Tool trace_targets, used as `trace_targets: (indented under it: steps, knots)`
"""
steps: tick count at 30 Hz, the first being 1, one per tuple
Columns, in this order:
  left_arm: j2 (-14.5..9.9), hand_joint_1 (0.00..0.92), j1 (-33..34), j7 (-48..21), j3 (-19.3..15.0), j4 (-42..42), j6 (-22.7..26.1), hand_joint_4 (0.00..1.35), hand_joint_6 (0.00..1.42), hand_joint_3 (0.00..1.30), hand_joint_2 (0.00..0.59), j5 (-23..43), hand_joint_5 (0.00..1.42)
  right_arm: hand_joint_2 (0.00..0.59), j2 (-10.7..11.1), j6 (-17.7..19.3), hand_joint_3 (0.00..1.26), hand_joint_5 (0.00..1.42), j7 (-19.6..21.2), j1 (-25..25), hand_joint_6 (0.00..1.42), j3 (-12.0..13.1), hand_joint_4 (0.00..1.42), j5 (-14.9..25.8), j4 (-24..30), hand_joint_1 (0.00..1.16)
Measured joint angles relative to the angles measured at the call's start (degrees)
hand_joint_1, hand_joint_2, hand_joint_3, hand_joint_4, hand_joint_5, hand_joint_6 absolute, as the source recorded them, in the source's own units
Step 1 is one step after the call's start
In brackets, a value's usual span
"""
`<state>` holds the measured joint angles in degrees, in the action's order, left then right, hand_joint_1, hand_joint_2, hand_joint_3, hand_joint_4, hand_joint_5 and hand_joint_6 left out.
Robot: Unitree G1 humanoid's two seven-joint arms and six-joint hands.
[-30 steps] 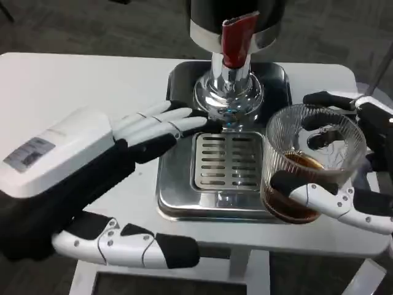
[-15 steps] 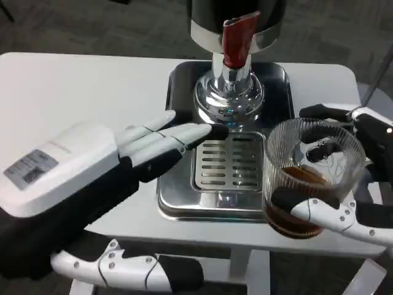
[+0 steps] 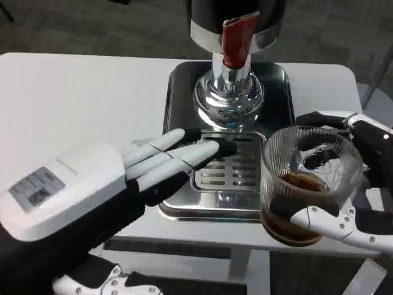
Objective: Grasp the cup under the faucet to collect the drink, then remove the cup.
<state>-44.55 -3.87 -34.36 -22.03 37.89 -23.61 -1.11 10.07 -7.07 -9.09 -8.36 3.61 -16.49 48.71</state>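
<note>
A ribbed clear glass cup (image 3: 309, 183) with brown drink in its bottom is held by my right hand (image 3: 359, 184), fingers wrapped around its sides. The cup hangs at the right front corner of the steel drip tray (image 3: 184, 206), well to the right of the faucet (image 3: 228, 92) with its red lever (image 3: 236, 40). My left hand (image 3: 132, 175) is open, fingers stretched out flat, their tips over the left part of the slotted grate (image 3: 230, 166).
The dispenser's dark chrome body (image 3: 236, 18) rises at the top centre on a black base (image 3: 178, 86). The white table (image 3: 73, 98) stretches to the left; its front edge runs just below the tray.
My right hand has kept the cup about where it was, at the tray's right front corner. The left hand has slid right and nearer, its fingertips now over the grate.
</note>
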Motion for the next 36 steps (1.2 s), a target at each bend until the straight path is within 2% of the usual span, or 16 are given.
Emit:
trace_targets:
  steps: [14,36]
  knots:
    - [-0.35,0.000,-0.80,-0.46,-0.55,-0.32,-2.95,0.00,0.07,0.00,0.132,-0.80,0.00,0.166,0.06,-0.06,0.89,1.38,-0.08,0.98,1.42,-0.06,1.06,-0.01,0.03,0.89]
    - [-0.35,0.000,-2.37,-0.46,-1.99,-0.50,-3.11,0.00,0.07,0.00,0.125,-1.25,0.00,0.166,0.08,-0.09,0.90,1.38,-0.09,1.00,1.42,-0.04,1.07,-0.01,0.04,0.89]
